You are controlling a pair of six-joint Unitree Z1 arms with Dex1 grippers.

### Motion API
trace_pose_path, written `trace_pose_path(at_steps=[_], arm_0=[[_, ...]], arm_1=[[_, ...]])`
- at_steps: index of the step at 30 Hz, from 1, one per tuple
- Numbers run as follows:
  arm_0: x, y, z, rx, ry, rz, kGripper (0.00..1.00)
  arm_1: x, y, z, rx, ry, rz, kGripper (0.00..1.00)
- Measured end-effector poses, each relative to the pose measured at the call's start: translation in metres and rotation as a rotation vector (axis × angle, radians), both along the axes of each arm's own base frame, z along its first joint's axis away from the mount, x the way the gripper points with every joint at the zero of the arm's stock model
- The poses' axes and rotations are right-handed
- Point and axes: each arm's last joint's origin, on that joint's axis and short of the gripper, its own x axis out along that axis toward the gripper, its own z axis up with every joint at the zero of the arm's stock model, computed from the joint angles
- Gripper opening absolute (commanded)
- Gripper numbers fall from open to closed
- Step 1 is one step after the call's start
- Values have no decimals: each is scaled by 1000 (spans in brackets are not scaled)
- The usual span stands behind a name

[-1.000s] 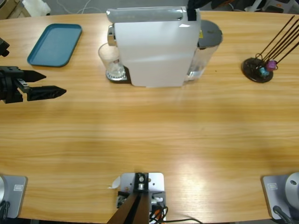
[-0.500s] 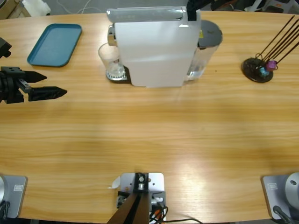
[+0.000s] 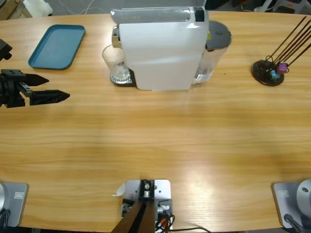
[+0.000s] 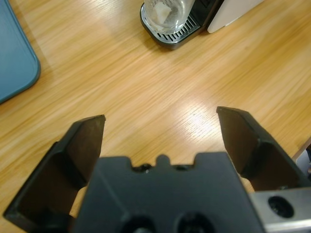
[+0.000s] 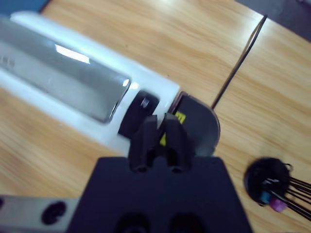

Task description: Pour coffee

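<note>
A white coffee machine stands at the table's far middle, and a clear glass sits on its drip tray at its left end. I cannot make out any coffee in the glass. My left gripper hovers near the table's left edge, open and empty, pointing toward the glass, which is well ahead of it. In the left wrist view the left gripper has bare wood between its jaws. My right gripper is shut on nothing, above the machine's top, close to its black button. It just shows at the high view's top edge.
A teal tray lies at the far left, also seen at the left wrist view's edge as the tray. A black stand with thin sticks is at the far right. The machine's water tank sits on its right side.
The black piece of the right arm at the high view's top edge above the machine has moved right and still just shows there. The left gripper has hardly moved.
</note>
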Motion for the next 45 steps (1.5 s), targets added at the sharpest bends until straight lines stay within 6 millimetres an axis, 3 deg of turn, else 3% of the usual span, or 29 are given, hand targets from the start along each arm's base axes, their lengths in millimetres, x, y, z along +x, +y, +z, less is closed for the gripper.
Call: trace_pose_path(at_steps=[5, 7, 15, 19, 22, 27, 30, 31, 32, 33, 34, 40, 45], arm_0=[[-2, 0, 2, -4, -9, -2, 996], [-5, 1, 5, -12, -26, -6, 996], [-19, 2, 19, -22, -33, -42, 996], [-19, 1, 22, -17, -53, -81, 996], [-19, 1, 23, 3, -76, -111, 996], [-19, 1, 23, 18, -92, -133, 996], [-19, 1, 23, 19, -92, -133, 996], [-19, 1, 23, 19, -92, -133, 996], [-19, 1, 23, 19, -92, -133, 996], [-19, 1, 23, 19, -92, -133, 996], [-19, 1, 23, 20, -91, -133, 996], [-17, 0, 23, 20, -89, -134, 996], [-17, 0, 23, 20, -89, -133, 996]], arm_1=[[-46, -20, 31, 0, -75, 50, 1000], [-67, -33, 33, 14, -75, 70, 1000], [-129, -75, -12, 72, 43, 170, 1000], [-146, -89, -46, 57, 81, 177, 1000], [-151, -93, -60, 69, 70, 179, 1000], [-151, -93, -64, 78, 58, 179, 1000], [-149, -91, -55, 94, 36, 180, 972], [-147, -90, -48, 102, 25, 181, 866], [-145, -88, -38, 112, 11, 182, 689], [-141, -85, -28, 119, 2, 180, 226], [-136, -82, -14, 128, -10, 174, 0], [-72, -54, 64, 151, -53, 105, 0], [-20, -29, 82, 133, -9, 11, 0]])
